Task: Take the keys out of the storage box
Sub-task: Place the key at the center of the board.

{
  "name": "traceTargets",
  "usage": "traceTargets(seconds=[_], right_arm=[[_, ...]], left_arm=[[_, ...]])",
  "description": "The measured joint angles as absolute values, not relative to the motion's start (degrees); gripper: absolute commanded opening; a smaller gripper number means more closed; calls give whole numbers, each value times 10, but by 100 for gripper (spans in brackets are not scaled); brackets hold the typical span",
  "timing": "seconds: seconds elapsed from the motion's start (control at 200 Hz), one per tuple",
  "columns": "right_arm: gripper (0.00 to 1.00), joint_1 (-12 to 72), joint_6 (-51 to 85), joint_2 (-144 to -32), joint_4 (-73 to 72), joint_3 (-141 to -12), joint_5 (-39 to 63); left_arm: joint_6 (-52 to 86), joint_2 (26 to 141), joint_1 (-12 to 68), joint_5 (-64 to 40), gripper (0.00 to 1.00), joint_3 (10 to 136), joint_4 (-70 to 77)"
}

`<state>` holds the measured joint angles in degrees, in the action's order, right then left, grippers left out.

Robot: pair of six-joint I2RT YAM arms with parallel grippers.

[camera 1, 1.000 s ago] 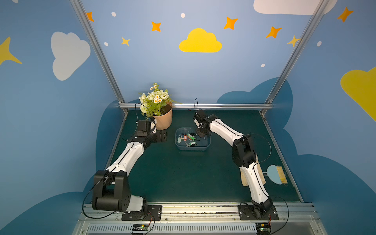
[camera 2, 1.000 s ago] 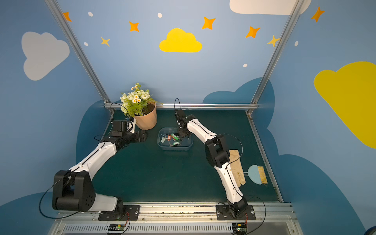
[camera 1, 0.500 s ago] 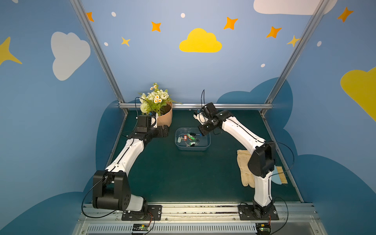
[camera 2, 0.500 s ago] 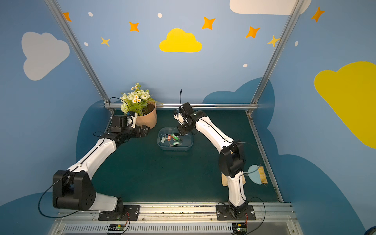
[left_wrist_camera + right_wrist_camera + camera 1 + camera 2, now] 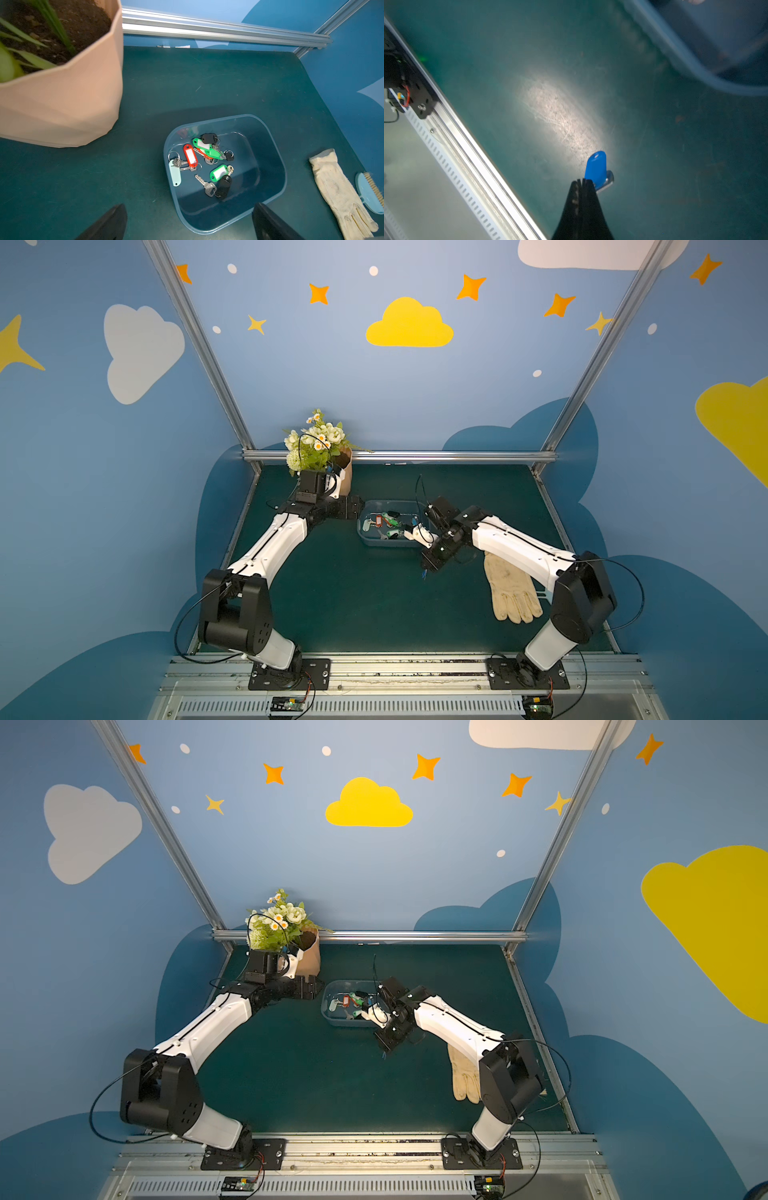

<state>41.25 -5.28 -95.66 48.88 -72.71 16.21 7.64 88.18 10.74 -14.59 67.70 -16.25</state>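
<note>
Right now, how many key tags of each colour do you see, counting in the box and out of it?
green tags: 3
red tags: 2, one mostly under a green
black tags: 3, one small
whitish tag: 1
blue tag: 1, outside the box, in the shut right gripper
Total: 10

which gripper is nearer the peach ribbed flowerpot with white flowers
Left. The left gripper is right beside the peach ribbed flowerpot, open; the right gripper is past the blue-grey plastic storage box, shut on a blue-tagged key.
</note>
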Motion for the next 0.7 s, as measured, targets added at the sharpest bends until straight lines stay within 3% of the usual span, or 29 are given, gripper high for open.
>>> traceTargets(seconds=[0.456,0.701], right_arm=[[0,400,-16,-1018,382,-701,161],[27,402,-33,-1023,379,-702,151]], left_arm=[[61,912,154,-140,100,691,-172],[47,936,170,-139,100,719,-184]])
